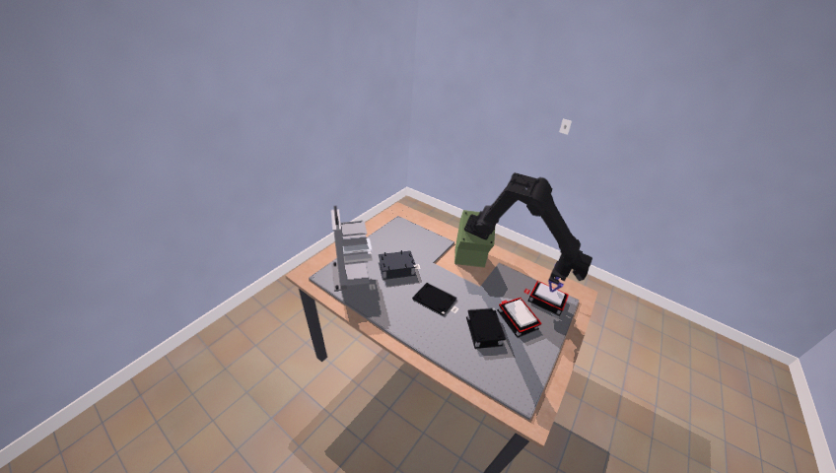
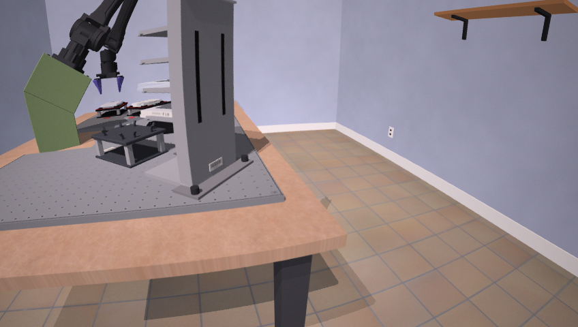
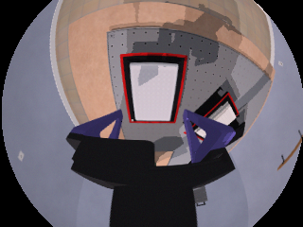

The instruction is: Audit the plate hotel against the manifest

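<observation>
My gripper (image 1: 555,286) (image 2: 108,84) (image 3: 152,113) is open and empty. It hangs a little above a white plate (image 1: 550,296) (image 2: 110,103) (image 3: 153,92) that lies flat in a red-rimmed quarantine nest (image 1: 532,296) (image 3: 124,82) at the deck's far right. A second white plate (image 1: 520,313) (image 2: 146,101) (image 3: 223,115) lies in the other red-rimmed nest beside it. The grey plate hotel (image 1: 350,257) (image 2: 202,84) stands at the left; white plates show on its shelves, one low plate (image 2: 159,113) with a label I cannot read.
A raised black nest on posts (image 1: 396,263) (image 2: 127,137) stands by the hotel. A flat black nest (image 1: 434,298) and a black block nest (image 1: 485,325) lie mid-deck. The green arm base (image 1: 473,241) (image 2: 50,105) stands at the back. The table edge is close behind the quarantine nests.
</observation>
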### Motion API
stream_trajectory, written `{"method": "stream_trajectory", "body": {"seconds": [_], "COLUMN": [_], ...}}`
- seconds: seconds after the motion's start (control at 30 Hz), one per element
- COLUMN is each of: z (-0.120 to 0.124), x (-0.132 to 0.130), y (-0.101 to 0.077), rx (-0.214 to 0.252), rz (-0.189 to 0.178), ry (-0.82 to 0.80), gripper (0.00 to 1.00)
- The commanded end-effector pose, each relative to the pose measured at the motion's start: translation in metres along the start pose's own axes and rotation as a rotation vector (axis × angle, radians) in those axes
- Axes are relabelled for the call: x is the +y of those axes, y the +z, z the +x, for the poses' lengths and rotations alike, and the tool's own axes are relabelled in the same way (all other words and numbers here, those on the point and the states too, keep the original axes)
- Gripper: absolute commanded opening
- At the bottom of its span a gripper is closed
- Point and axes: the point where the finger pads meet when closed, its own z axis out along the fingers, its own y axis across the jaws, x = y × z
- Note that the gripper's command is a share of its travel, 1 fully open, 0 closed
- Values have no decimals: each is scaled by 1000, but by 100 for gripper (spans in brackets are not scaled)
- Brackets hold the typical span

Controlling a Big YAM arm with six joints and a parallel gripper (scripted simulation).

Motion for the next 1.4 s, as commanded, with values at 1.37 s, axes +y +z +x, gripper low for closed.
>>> {"method": "stream_trajectory", "body": {"seconds": [1.37], "z": [-23], "x": [-2], "y": [-126], "rx": [-70], "rz": [-17], "ry": [40], "gripper": [100]}}
